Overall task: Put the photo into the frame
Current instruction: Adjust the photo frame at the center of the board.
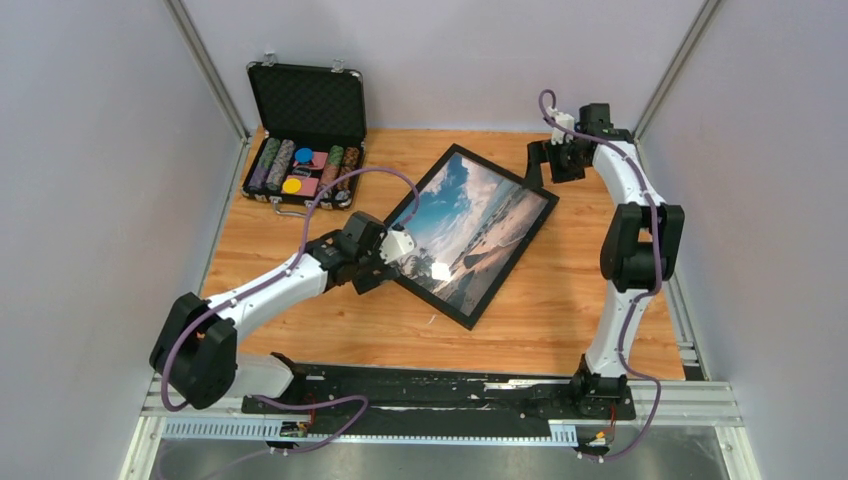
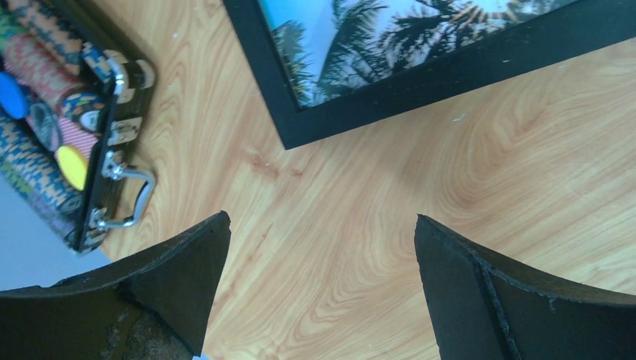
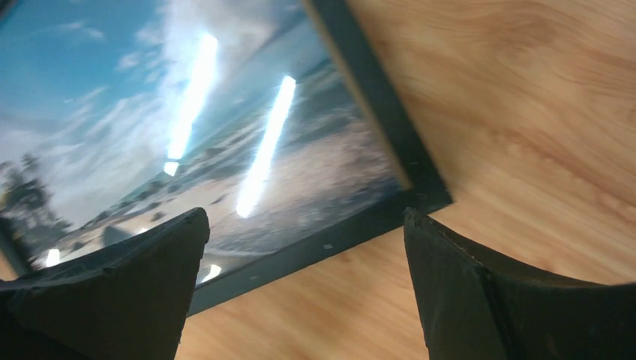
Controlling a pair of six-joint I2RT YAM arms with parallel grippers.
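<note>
Bench (image 1: 560, 320): wood-grain top, walled in grey.
Frame (image 2: 450, 81): laid flat and askew at bench centre, black face up.
Photo (image 1: 470, 225): seen within frame, crossed by lamp glare.
Left gripper (image 2: 322, 229): fingers held apart over bare wood beside a frame corner.
Right gripper (image 3: 307, 217): fingers held apart, raised near frame's far-right corner.
Case (image 1: 305, 150): opened, at far-left corner.

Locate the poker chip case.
Top view: the open poker chip case sits at the far-left corner of the table, lid raised, to the left of the frame and beyond the left gripper.
</note>
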